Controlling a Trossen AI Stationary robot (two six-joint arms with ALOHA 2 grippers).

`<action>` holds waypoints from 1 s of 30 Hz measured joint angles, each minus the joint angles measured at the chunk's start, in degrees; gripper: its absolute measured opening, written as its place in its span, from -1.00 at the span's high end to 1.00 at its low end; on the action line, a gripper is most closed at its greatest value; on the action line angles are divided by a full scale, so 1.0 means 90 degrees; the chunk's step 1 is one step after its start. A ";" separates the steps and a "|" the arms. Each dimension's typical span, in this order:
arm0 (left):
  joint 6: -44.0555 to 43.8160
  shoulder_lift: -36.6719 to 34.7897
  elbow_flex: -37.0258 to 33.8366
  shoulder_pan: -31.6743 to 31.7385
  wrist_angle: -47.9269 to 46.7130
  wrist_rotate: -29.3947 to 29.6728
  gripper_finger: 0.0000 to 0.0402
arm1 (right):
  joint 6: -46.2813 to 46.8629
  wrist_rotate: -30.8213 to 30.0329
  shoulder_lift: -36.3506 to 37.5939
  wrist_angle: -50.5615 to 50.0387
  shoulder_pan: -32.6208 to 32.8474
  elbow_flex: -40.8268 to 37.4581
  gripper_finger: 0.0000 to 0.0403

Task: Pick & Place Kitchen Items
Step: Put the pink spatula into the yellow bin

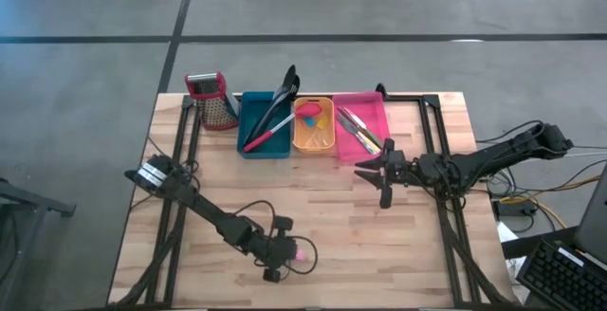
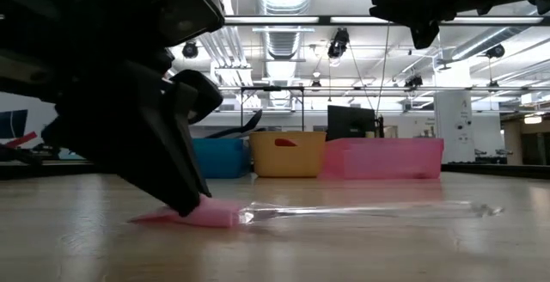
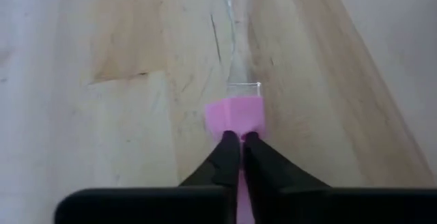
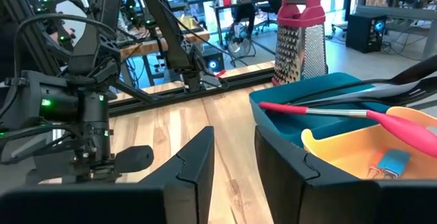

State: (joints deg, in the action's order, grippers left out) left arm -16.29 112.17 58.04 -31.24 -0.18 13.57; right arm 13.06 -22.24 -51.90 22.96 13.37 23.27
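On table front, left gripper [image 3: 234, 141] jaws pinch flat pink-ended clear-handled utensil [image 2: 258, 213]; right gripper [image 1: 377, 174] jaws partly open.

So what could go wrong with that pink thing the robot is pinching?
The left gripper pinches only the pink end of the utensil, while its clear handle still lies flat on the table. Lifted from one end, it might tilt or slip out. The bins are far across the table, so it could drop on the way.

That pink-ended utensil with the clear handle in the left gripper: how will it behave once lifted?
Held by its pink end in the left gripper, the clear handle would probably droop. It looks thin, so likely light. The smooth plastic may slip.
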 joint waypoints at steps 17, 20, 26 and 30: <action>0.0899 -0.2018 -0.0039 -0.0017 -0.1483 0.2133 1.00 | -0.0024 0.0049 -0.0010 -0.0002 0.0130 -0.0002 0.78; 0.1254 -0.2311 -0.0027 -0.0017 -0.1456 0.2596 1.00 | -0.0023 0.0124 -0.0010 0.0014 0.0147 -0.0002 0.78; 0.2087 -0.2660 -0.0024 -0.0018 -0.1442 0.3425 1.00 | -0.0022 0.0341 -0.0126 0.0076 0.0209 -0.0002 0.70; 0.2816 -0.2740 0.0000 -0.0022 -0.1437 0.3825 1.00 | -0.0002 0.0364 -0.0459 0.0484 0.0294 -0.0002 0.63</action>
State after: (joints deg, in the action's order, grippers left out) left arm 9.06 87.51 58.04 -31.44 -13.12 47.99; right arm 13.04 -18.96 -56.03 27.31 16.01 23.24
